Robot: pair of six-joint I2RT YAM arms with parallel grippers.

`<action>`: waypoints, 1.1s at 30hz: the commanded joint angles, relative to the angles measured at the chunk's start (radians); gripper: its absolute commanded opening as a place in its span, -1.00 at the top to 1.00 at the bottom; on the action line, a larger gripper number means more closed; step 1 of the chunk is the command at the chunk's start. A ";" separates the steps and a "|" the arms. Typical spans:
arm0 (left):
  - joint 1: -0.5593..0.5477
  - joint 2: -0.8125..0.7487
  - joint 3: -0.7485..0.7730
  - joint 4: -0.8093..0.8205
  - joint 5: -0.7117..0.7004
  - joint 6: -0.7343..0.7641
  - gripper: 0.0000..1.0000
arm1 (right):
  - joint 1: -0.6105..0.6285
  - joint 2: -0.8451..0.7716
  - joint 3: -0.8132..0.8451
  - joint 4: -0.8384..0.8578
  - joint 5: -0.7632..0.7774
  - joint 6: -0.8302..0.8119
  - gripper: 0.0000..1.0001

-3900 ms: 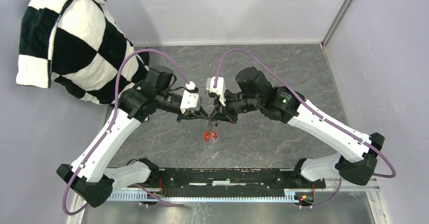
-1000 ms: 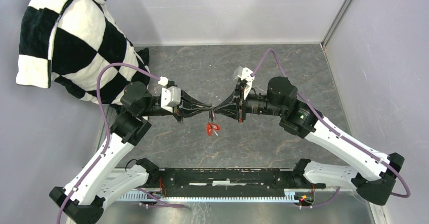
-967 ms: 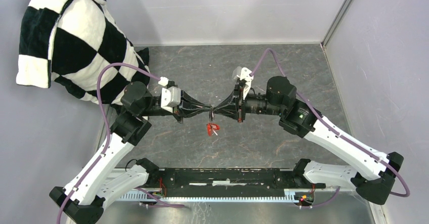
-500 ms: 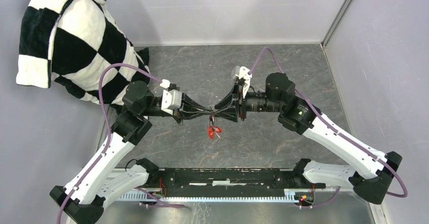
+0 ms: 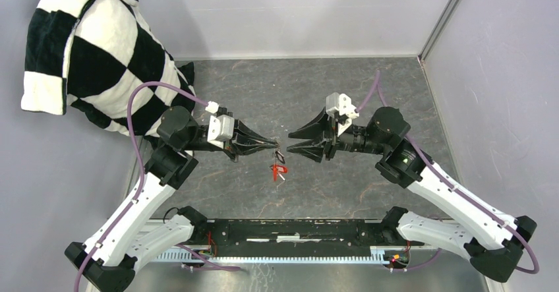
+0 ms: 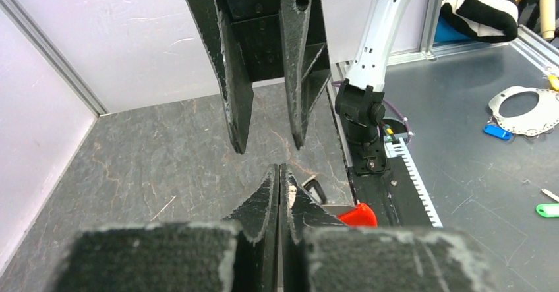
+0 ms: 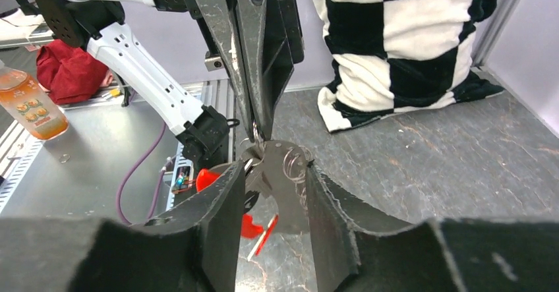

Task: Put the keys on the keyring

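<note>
Since 0.5 s ago, the right gripper (image 5: 290, 144) has been drawn back right of centre; its jaws are spread and nothing is held. The left gripper (image 5: 274, 148) is clenched on the keyring (image 7: 291, 163), hung at frame centre above the table (image 5: 329, 87), with the red fob (image 7: 207, 176) and 1 red-headed key (image 7: 254, 226) dangling. The black-headed key hangs just below the left gripper's jaws. The bunch is judged light, stiff, slippery and prone to swing; the ring's rim is the advised hold. 1 container is noted: a bottle (image 7: 29, 107) of orange liquid, upper left of the right wrist view.
</note>
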 commanded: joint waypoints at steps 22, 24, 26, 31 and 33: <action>-0.003 -0.013 0.019 0.079 -0.013 -0.067 0.96 | -0.003 0.109 -0.027 0.251 -0.156 0.162 0.47; -0.003 -0.012 0.019 0.078 -0.014 -0.065 0.96 | -0.002 0.101 -0.036 0.253 -0.162 0.161 0.46; -0.004 -0.014 0.020 0.078 -0.016 -0.062 0.96 | -0.001 0.095 -0.047 0.263 -0.166 0.171 0.46; -0.004 -0.013 0.014 0.078 -0.024 -0.058 0.96 | -0.002 0.096 -0.060 0.320 -0.203 0.209 0.29; -0.003 -0.015 0.013 0.074 -0.030 -0.051 0.96 | -0.002 0.090 -0.065 0.317 -0.210 0.206 0.19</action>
